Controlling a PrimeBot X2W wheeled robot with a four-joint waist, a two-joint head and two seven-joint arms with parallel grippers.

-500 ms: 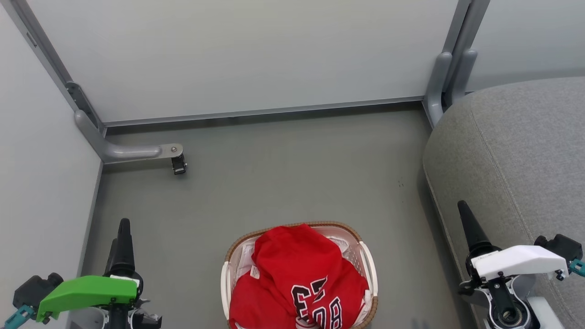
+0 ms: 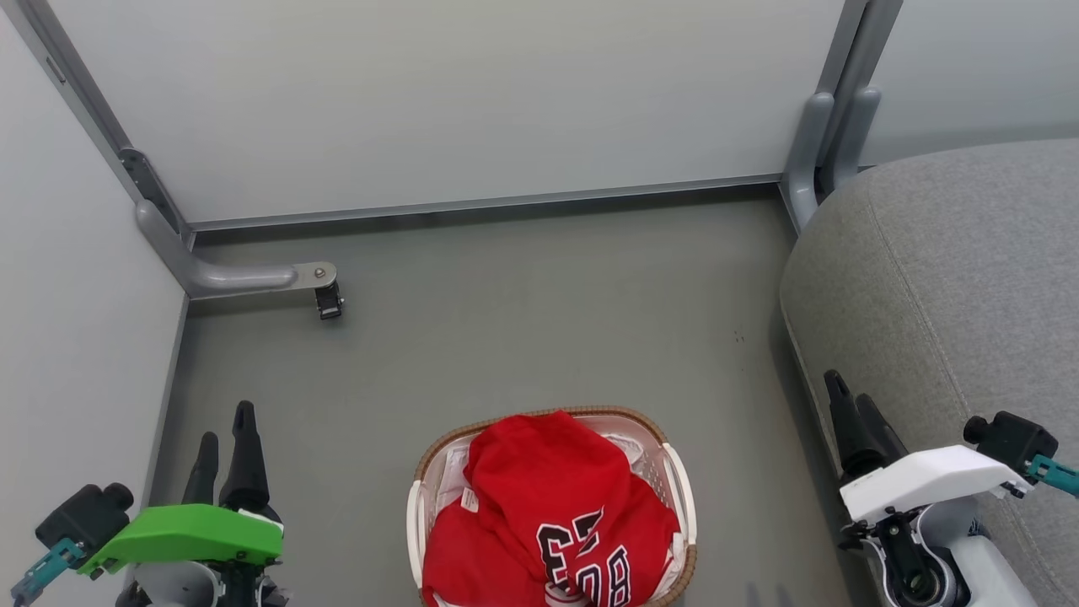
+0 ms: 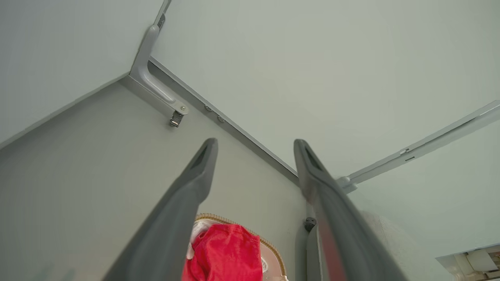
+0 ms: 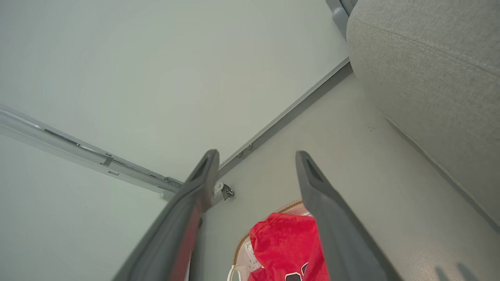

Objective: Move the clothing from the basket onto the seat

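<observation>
At the near edge, the left pincer (image 2: 226, 426) is seen at the lower left and the right pincer (image 2: 847, 389) at the lower right. Both are released, the fingers spread apart with nothing held between them. Between the two, an oval white basket (image 2: 415, 514) with a brown woven rim is set on the grey floor (image 2: 523, 320). It is filled by a crumpled red jersey (image 2: 548, 489) with black, white-edged numbers, heaped above the rim over a white lining (image 2: 447, 476). To the right, apart from the basket, a large light grey seat (image 2: 952, 270) is found. Farthest back, pale wall panels (image 2: 472, 101) and a grey metal bracket (image 2: 253, 276) are shown.
</observation>
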